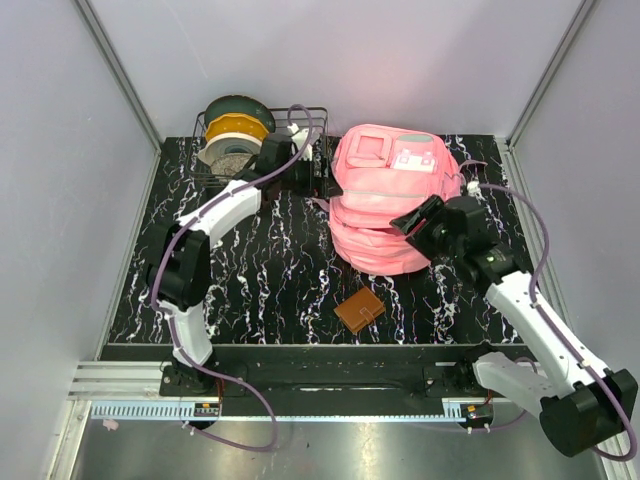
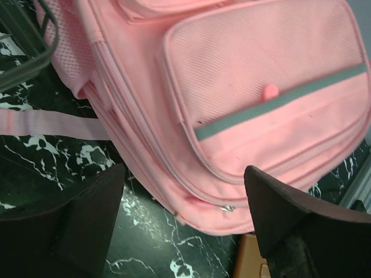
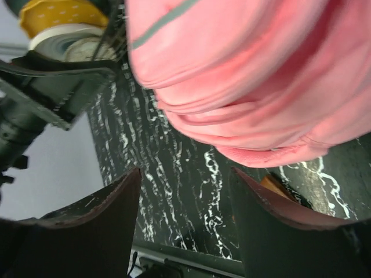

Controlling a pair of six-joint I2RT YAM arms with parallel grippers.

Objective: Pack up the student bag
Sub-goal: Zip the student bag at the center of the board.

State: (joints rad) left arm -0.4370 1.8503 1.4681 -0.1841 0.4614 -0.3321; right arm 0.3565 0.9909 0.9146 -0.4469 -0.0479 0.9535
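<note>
**Pink backpack lies on the table, both grippers open beside it**

Top view: the backpack (image 1: 385, 195) lies flat at the back of the black marbled table (image 1: 260, 280), just right of centre, with its front pockets facing up. The left gripper (image 1: 318, 178) is just beside the bag's left edge. It is close to a wire rack (image 1: 203, 150) of dishes (image 1: 238, 130) in the far left corner. The right gripper (image 1: 418, 218) is at the bag's near right side. A small brown wallet (image 1: 359, 311) lies on the table near the bag but not touching it.

Left wrist view: the two dark fingers (image 2: 87, 226) stand wide apart with nothing between them. Beyond them is the bag's front pocket with its grey stripe and a zipper. A pink strap (image 2: 52, 123) trails across the table to the left.

Right wrist view: these fingers (image 3: 93, 231) are also apart and hold nothing. The bag's rounded folds fill the upper right, and the dishes show at upper left.
</note>
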